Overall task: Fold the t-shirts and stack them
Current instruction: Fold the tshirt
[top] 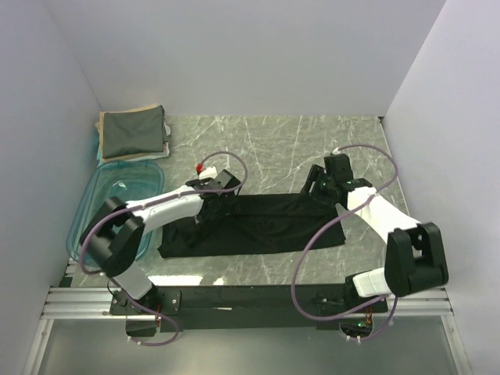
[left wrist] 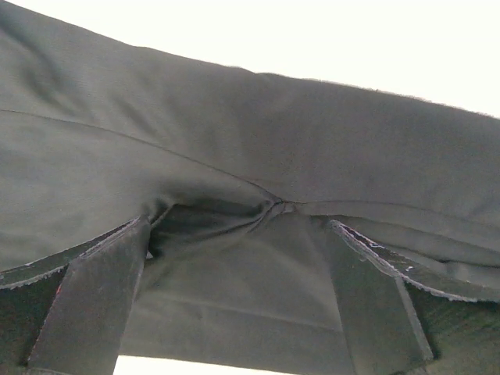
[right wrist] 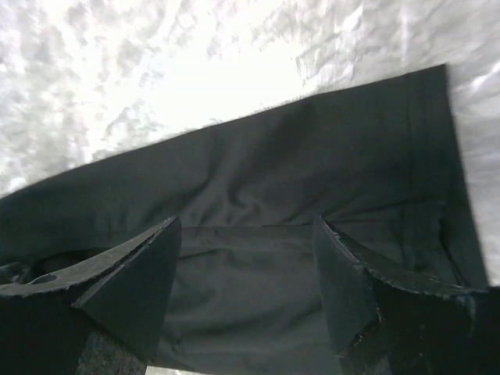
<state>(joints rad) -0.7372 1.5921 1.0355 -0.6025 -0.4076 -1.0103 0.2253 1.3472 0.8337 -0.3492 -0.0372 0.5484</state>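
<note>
Top external view: the black t-shirt [top: 258, 226] lies as a long band across the middle of the table [top: 273, 144], with the left gripper [top: 209, 201] and right gripper [top: 319, 191] at its far edge. Both wrist views show jaws standing apart, gripping nothing, with cloth slack beneath. For a clean next fold, lift both clear together without snagging the hem. The folded shirts [top: 133, 134] sit in the far-left corner.

The white-and-black left arm [top: 160, 205] reaches from lower left toward mid-frame, its black two-finger left gripper [left wrist: 240, 230] spread wide. The right arm [top: 375, 211] mirrors it from lower right (right gripper [right wrist: 246, 230] also parted).
</note>
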